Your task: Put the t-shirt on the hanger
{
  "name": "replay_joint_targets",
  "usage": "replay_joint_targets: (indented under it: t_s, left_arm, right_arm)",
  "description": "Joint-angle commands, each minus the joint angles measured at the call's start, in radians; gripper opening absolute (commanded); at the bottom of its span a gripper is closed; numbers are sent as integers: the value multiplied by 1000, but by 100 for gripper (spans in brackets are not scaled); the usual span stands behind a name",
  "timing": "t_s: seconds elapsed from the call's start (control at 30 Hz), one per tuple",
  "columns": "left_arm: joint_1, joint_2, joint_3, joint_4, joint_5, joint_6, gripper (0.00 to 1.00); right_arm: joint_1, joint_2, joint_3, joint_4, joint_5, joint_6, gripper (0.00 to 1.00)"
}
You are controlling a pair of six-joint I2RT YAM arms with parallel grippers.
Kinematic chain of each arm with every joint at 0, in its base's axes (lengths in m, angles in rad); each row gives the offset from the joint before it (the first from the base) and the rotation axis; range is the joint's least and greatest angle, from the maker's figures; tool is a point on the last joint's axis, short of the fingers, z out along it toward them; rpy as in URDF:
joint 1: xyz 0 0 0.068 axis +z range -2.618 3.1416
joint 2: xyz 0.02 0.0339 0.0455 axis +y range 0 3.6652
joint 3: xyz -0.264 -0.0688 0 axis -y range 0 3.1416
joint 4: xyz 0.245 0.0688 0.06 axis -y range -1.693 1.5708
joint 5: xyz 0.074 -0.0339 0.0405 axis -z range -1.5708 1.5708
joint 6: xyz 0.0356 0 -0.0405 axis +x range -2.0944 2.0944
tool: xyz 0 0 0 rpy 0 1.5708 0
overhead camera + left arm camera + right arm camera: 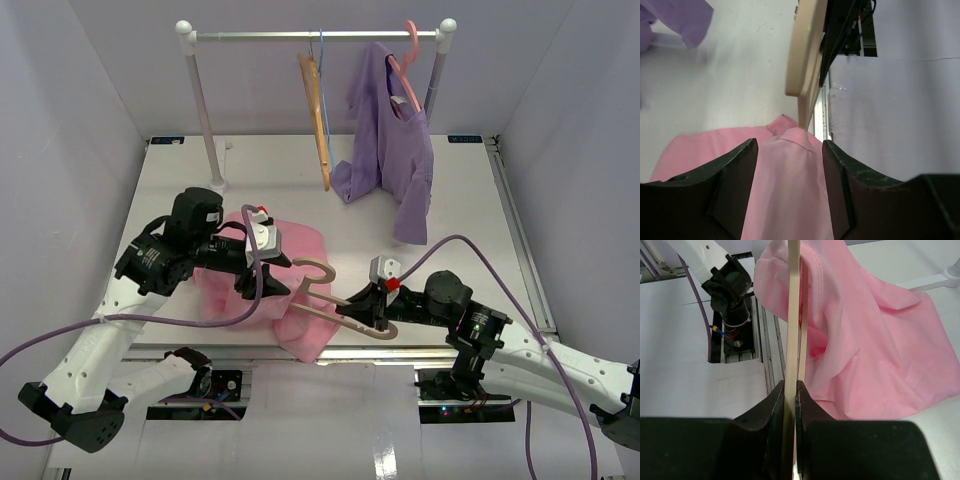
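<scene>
The light pink t-shirt point(228, 292) lies bunched at the near left of the table. My left gripper point(272, 266) is closing on a fold of it; in the left wrist view the cloth point(790, 190) fills the gap between the two fingers point(740, 165). My right gripper point(374, 310) is shut on the beige hanger point(340, 314), which is held edge-on in the right wrist view point(792, 315). The hanger's far end goes into the pink cloth point(880, 340), and its hook curves up beside the left gripper. The hanger also shows above the shirt in the left wrist view point(805, 50).
A clothes rack point(205, 110) stands at the back of the table. An orange hanger point(318, 110) hangs on its rail, and a purple shirt point(390, 150) hangs on a pink hanger point(405, 65). The table's near edge runs just below the pink shirt.
</scene>
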Motion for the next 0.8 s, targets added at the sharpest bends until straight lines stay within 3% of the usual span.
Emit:
replay_joint_targets:
  t_s: [0.0, 0.13, 0.2, 0.23, 0.3, 0.33, 0.5, 0.63, 0.77]
  left_arm:
    - [-35, 4, -63, -16, 11, -57, 65]
    - [-51, 13, -86, -26, -37, -54, 63]
    - [-52, 21, -95, -20, -42, -44, 54]
    - [-52, 23, -98, -16, -43, -35, 47]
    - [-52, 27, -91, -6, -63, -32, 9]
    - [-52, 28, -85, 1, -72, -38, 0]
    - [-52, 45, -39, 33, -86, -104, 0]
    - [-52, 52, -22, 68, -154, -193, 0]
    - [-52, 21, -35, 140, -233, -319, 0]
  right_arm:
    - [-3, 30, 128, 8, -4, -41, 8]
    - [-3, 59, 179, -13, -36, -51, 8]
    - [-2, 64, 189, -14, -41, -49, 8]
    - [-2, 64, 190, -15, -43, -49, 8]
    - [-2, 62, 189, -15, -34, -52, 8]
    - [-2, 61, 189, -16, -28, -55, 8]
    - [-8, 66, 202, -45, 27, -60, 12]
    - [-14, 40, 227, -105, 155, -39, 39]
    - [-14, -14, 271, -153, 494, 45, 64]
